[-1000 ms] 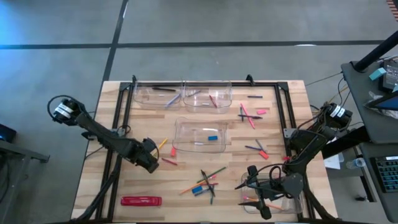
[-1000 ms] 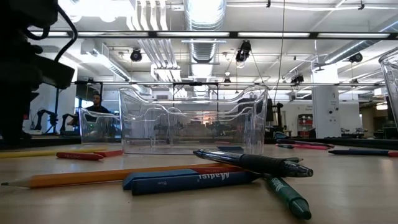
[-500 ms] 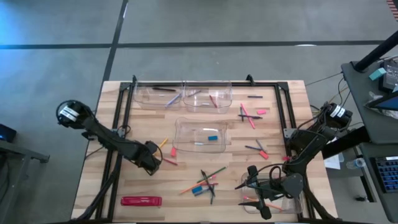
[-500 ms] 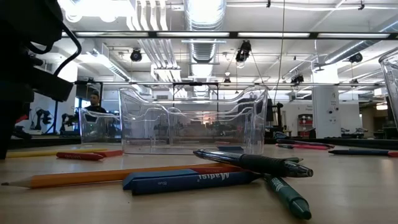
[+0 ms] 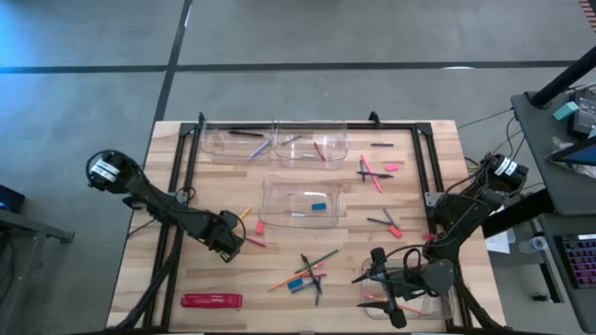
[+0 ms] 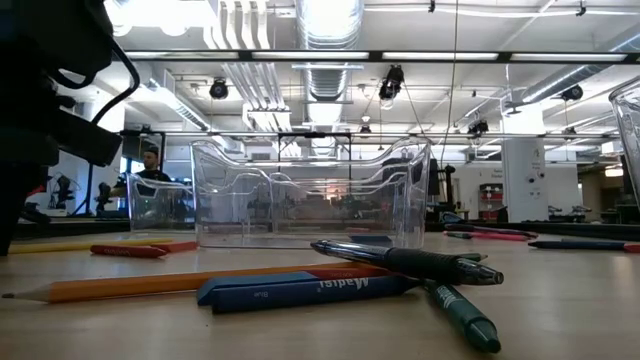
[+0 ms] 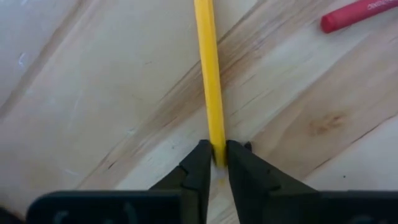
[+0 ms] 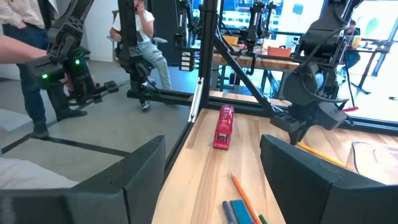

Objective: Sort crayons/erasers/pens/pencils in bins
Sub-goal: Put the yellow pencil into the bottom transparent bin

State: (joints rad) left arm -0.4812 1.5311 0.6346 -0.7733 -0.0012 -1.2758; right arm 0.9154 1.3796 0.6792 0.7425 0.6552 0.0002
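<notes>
A yellow pencil [image 7: 209, 74] lies flat on the worktop [image 5: 140, 270] toward its left edge, its end pinched by the left gripper [image 7: 214, 163]. This looks like the pick-up step; next, lift and carry it to a bin [image 5: 300, 203]. The right gripper [image 5: 389, 296] waits spread near the front right corner.

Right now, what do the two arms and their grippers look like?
Both arms are dark with rounded joints and black cables looping alongside. The left gripper has two flat, matte black fingers tapering to narrow tips. The right gripper has broader dark fingers; a pale round cap marks each arm's rear joint.

Red flat pack [image 5: 211, 301] near table's [image 5: 279, 307] front-left edge.
</notes>
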